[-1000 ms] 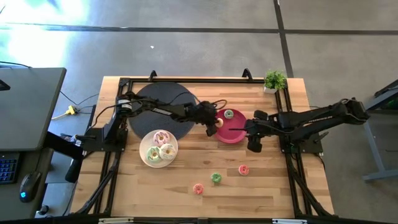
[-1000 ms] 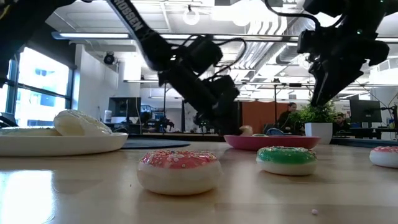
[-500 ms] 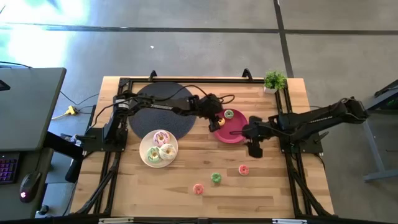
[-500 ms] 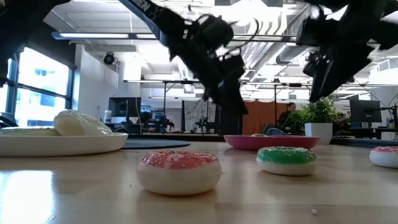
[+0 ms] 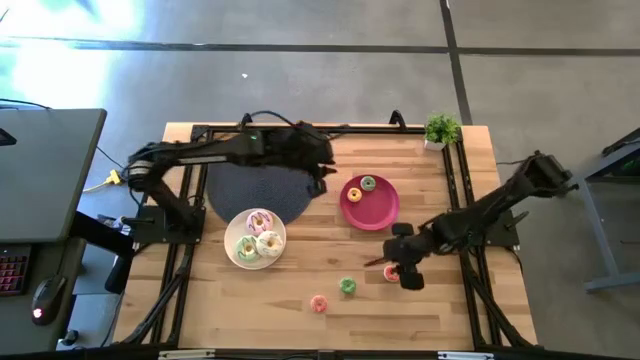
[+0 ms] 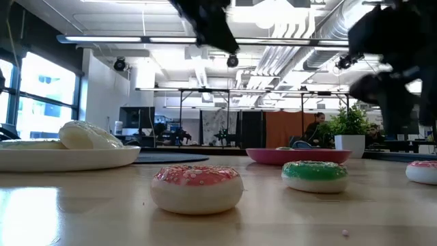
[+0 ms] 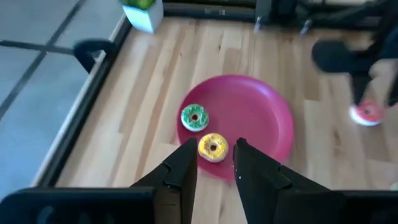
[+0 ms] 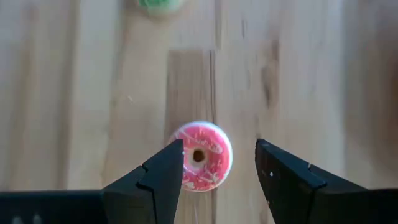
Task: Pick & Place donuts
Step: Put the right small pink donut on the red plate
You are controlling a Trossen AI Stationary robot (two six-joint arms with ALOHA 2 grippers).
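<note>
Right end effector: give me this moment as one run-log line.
right end effector: open, over pink donut | left end effector: open, empty | pink plate: two donuts

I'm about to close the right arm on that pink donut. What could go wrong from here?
1. The right end effector is open above the pink donut, which sits nearer one finger; closing may nudge it aside rather than grip it.
2. The green donut lies close by and could get bumped.
3. The pink plate already holds two donuts, so a drop may knock them.
</note>
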